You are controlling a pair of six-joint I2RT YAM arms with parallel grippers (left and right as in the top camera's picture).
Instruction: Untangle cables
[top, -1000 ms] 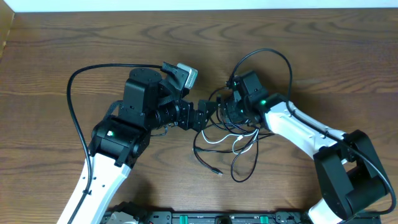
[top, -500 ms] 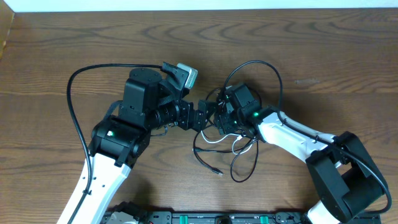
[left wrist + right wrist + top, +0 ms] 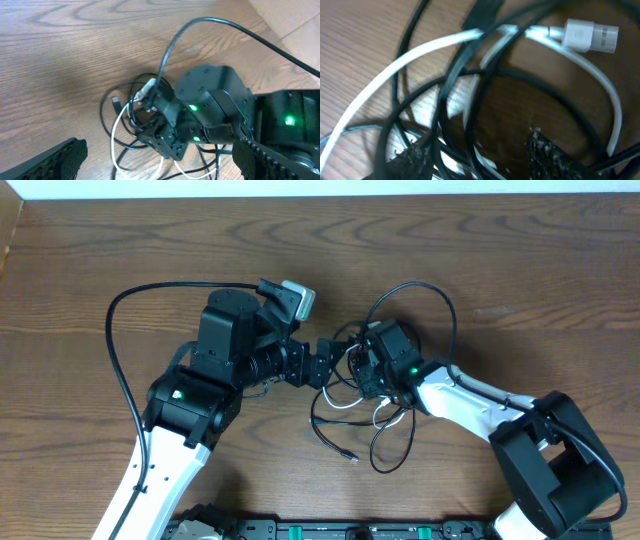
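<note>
Tangle of cables (image 3: 368, 420) (black cords, one white) near centre of table (image 3: 500, 260), toward front edge. Right gripper (image 3: 360, 370) has moved down and toward front edge onto tangle's top, fingers apart astride cords, nothing pinched. Left gripper (image 3: 326, 364) wide, beside it. Grasp likely next

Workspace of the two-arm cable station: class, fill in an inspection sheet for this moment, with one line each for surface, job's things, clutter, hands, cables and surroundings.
Surface: wooden table, dark grain.
Job's things: black cords and one white cord lie tangled in one heap between the arms; a white plug shows.
Clutter: nothing seen.
Hands: left hand open, beside the heap; right hand open, down on the heap with cords between its fingers.
Cables: thick black arm wires loop off the left arm and the right arm.
Surroundings: pale strip along the far edge; black rail at the near edge.
</note>
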